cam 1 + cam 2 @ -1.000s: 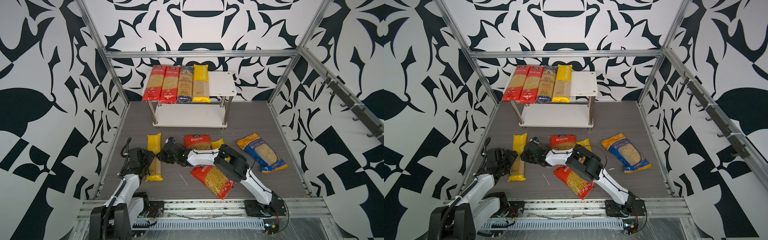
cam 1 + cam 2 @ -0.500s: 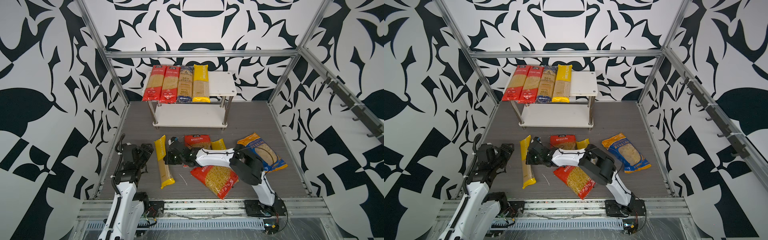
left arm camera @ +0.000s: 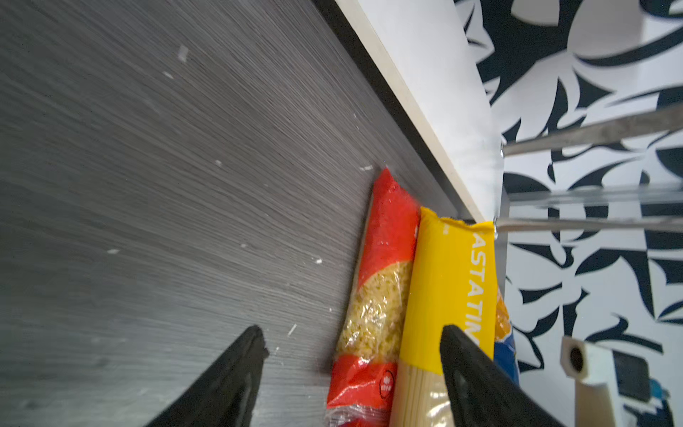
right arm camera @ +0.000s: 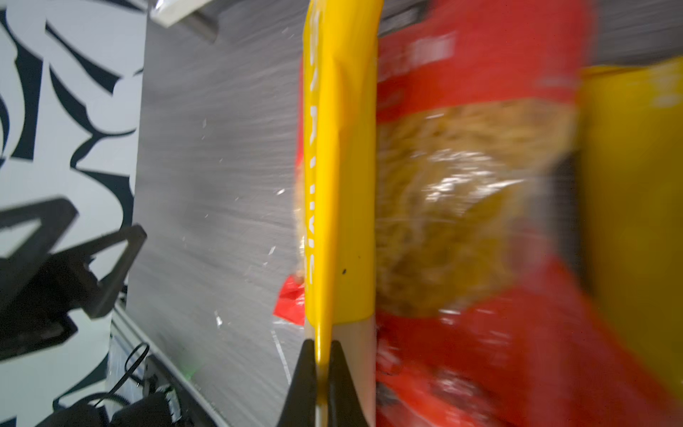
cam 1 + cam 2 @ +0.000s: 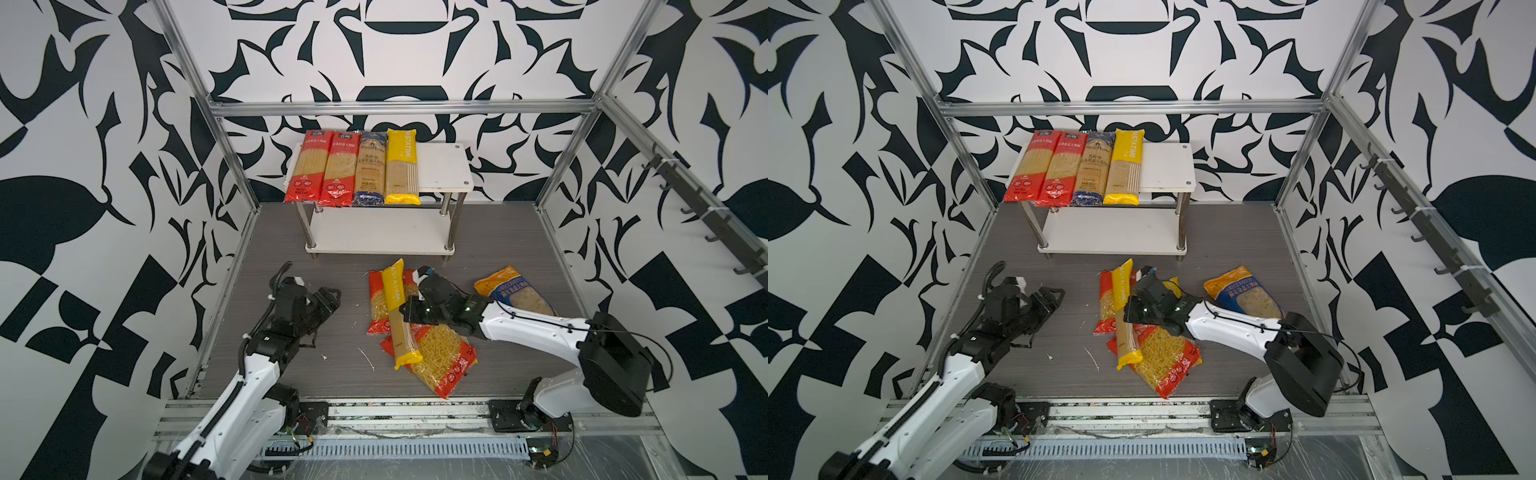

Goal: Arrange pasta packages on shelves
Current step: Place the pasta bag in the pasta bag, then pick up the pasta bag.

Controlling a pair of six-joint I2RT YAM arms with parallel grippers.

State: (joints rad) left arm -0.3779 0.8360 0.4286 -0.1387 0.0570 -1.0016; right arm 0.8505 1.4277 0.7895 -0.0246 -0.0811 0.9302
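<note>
The shelves (image 5: pixel 442 166) stand at the back; two red, one dark-blue and one yellow pasta package lie side by side on the top board (image 5: pixel 1167 166). My right gripper (image 5: pixel 405 309) (image 4: pixel 323 347) is shut on the side seam of a long yellow PASTATIME pack (image 5: pixel 395 291) (image 5: pixel 1121 299) (image 4: pixel 340 148), which slants across two red fusilli bags (image 5: pixel 376 307) (image 5: pixel 440 365). My left gripper (image 5: pixel 328 299) (image 3: pixel 351 332) is open and empty, left of them above the floor. A blue-orange bag (image 5: pixel 515 291) lies to the right.
A second yellow pack (image 5: pixel 1173 284) peeks out from under my right wrist. Aluminium frame rails (image 5: pixel 232 166) border the grey floor (image 5: pixel 332 257). The lower shelf board (image 5: pixel 374 232) is bare. Small pasta crumbs (image 5: pixel 368 359) dot the floor.
My right gripper closed on the yellow pack and dragged it rightward from beside the left gripper onto the red fusilli bags. The left arm rose and stayed open.
</note>
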